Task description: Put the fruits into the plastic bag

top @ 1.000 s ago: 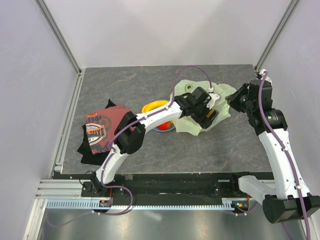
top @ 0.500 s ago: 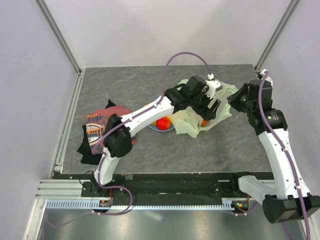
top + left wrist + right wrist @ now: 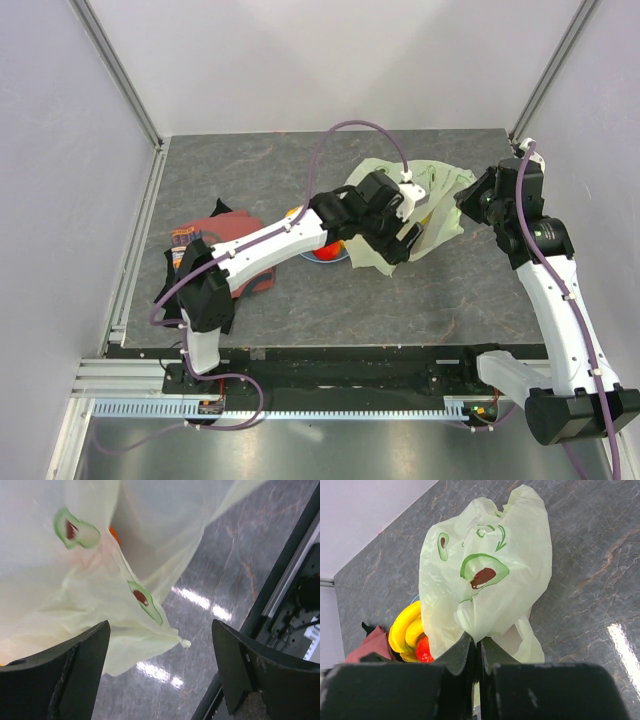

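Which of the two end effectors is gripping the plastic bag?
The right end effector: it is shut on a fold of the plastic bag, while the left end effector stands wide open, empty.

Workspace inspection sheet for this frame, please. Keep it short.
Surface: grey marbled table, glare spots.
Job's things: plastic bag lifted by one edge; bananas and red fruit outside it.
Clutter: red T-shirt, partly hidden by left arm.
Grippers: left gripper open at the bag; right gripper shut on the bag's edge.
Cables: purple cable loops above left arm; another runs along right arm.
Surroundings: white walls, aluminium frame.
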Available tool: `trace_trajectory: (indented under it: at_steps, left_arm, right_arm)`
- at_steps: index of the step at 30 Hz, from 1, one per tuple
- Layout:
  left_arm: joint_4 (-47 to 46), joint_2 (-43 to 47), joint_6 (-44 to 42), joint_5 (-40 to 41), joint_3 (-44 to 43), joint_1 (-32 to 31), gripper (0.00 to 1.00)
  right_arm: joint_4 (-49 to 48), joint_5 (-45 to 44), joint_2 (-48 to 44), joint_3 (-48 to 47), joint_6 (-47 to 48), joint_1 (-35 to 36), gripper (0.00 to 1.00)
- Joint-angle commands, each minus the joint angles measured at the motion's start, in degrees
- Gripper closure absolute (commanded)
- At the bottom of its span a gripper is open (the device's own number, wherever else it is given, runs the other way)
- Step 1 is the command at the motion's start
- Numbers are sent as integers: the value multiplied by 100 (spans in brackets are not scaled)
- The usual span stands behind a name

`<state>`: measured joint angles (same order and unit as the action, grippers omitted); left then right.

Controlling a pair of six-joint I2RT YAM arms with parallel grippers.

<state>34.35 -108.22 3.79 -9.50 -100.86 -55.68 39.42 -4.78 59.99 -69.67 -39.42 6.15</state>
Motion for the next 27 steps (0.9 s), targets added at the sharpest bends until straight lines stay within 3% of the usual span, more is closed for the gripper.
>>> trace_trajectory:
  at_steps: [1,16,19,20,22,23,24,26,27]
  left_arm:
    - [169,161,42,-25,224,-110,12]
    - [-165,-365,-89,475,541,-365,20]
    - [-341,-445,-133,571,585,-365,36]
    - [-350,-497,-159,580,550,-373,51]
    - [-332,-515,-203,581,524,-373,65]
    - [-332,-489,-203,607,497,-365,81]
    - [-341,-463,-186,642,488,-373,88]
    - [-341,-384,-151,730,366,-356,99]
    - [-350,-366,-133,730,313,-356,99]
  right_arm:
    - [-180,38,-4,-64,-13,-18,92]
    - [-180,64,-92,-65,13,-26,93]
    - [-180,30,-92,-73,-4,-18,93]
    - [-180,21,-110,-91,-4,-9,93]
    - [-171,-58,-119,-126,22,-18,93]
    - [-163,-85,-119,-178,57,-18,93]
    - [-163,-163,-127,-205,75,-18,92]
    - [-154,-243,-136,-275,136,-9,92]
    - [-154,-278,-136,-293,136,-18,92]
